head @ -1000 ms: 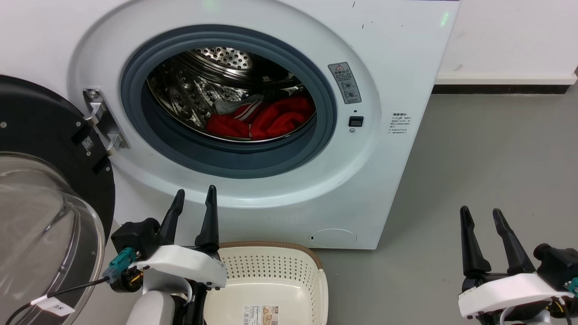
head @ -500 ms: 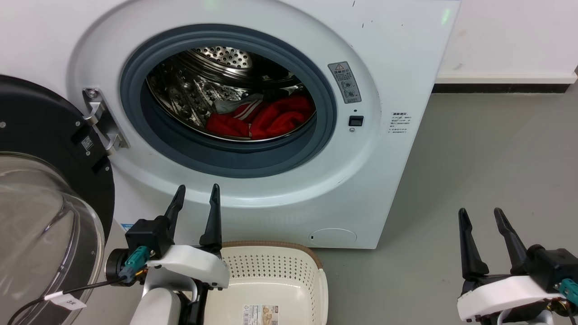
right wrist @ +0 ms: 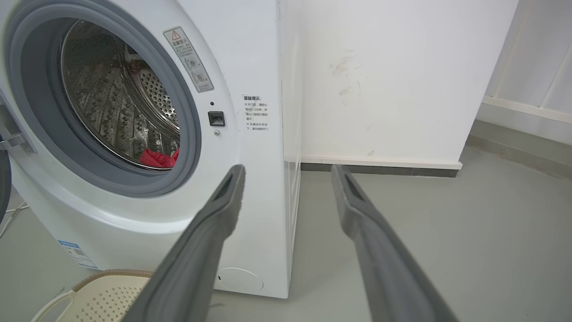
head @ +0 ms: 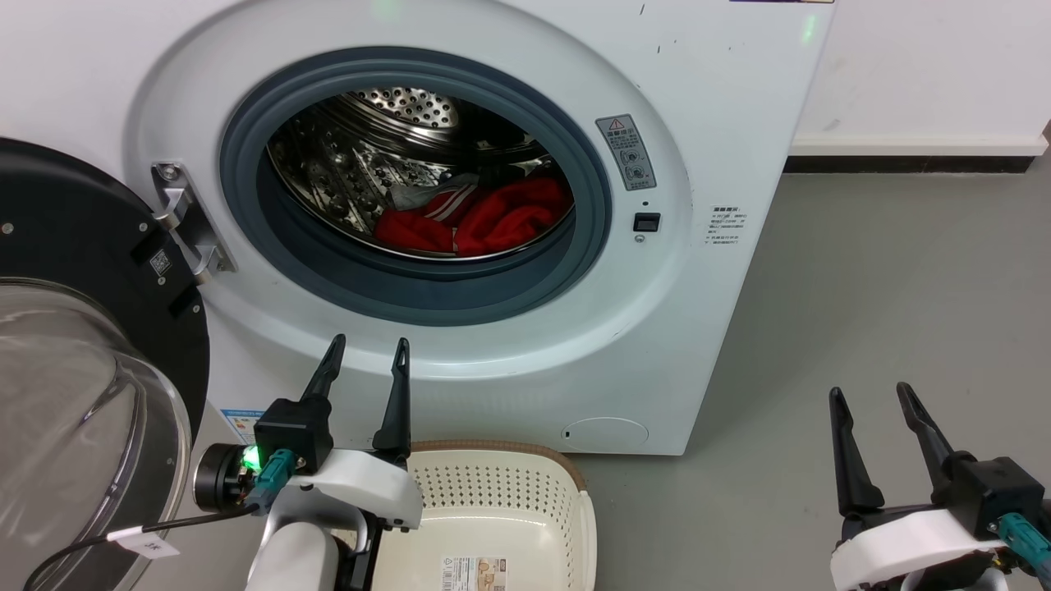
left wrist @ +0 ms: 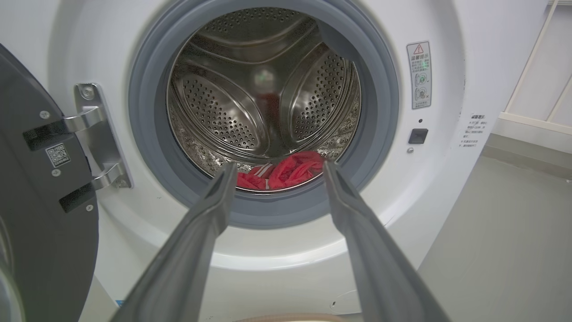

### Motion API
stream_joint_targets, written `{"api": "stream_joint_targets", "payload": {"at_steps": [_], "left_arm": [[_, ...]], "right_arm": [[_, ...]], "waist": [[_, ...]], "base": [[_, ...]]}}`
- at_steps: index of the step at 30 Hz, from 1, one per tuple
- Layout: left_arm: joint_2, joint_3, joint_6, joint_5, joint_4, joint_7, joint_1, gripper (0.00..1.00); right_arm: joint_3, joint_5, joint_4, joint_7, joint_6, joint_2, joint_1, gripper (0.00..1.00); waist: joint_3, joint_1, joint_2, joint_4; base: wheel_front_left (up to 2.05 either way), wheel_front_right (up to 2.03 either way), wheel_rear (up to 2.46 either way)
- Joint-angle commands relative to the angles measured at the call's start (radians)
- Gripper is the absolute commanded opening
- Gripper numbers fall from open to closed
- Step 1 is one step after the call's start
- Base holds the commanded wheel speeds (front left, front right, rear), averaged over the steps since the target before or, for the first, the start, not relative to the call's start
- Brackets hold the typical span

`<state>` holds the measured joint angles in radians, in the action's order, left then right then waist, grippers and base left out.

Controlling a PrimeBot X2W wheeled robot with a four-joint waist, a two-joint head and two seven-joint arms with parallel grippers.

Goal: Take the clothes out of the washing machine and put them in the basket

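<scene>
Head view: washing machine (head: 722,123) across upper centre, clothes (head: 493,222) in its drum (head: 345,164) low right, door (head: 74,246) open at left edge, basket (head: 566,484) bottom centre before the machine, left gripper (head: 369,340) at the basket's upper left, right gripper (head: 869,389) lower right, well apart.

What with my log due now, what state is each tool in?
Left tool: open, holding nothing.
Right tool: open, holding nothing.

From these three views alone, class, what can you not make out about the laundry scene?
The clothes: their number; head view, bunched together, lower edge behind the grey ring.
The basket: its near half, cut off by the head view's bottom edge.
The warning sticker: its print, too small in every view.
</scene>
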<state>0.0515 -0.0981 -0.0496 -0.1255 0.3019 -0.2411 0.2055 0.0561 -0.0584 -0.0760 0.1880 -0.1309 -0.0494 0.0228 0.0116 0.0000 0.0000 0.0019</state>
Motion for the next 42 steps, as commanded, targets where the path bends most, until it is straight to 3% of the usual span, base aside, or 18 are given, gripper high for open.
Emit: {"api": "stream_joint_targets", "payload": {"at_steps": [1,11,31,42], "left_arm": [[0.003,-0.005,0.002,0.023,0.005,-0.010,0.016,1.00],[0.002,-0.002,0.006,0.069,0.031,-0.027,0.021,1.00],[-0.001,0.008,0.011,0.044,0.040,-0.025,0.031,1.00],[-0.001,0.023,0.039,0.040,0.056,-0.024,0.157,1.00]], "right_arm": [[0.001,0.028,0.007,0.007,0.000,-0.002,0.004,1.00],[0.001,0.084,0.003,0.018,0.000,-0.001,0.013,1.00],[-0.001,0.059,-0.006,0.015,0.000,-0.001,-0.005,1.00],[-0.024,0.070,0.059,-0.002,0.000,-0.001,-0.061,1.00]], "waist": [[0.000,0.0000,0.0000,0.000],[-0.001,0.0000,0.0000,0.001],[0.007,0.0000,0.0000,0.008],[0.125,0.0000,0.0000,-0.035]], "base": [[0.00,0.00,0.00],[0.00,0.00,0.00],[0.00,0.00,0.00],[0.00,0.00,0.00]]}}
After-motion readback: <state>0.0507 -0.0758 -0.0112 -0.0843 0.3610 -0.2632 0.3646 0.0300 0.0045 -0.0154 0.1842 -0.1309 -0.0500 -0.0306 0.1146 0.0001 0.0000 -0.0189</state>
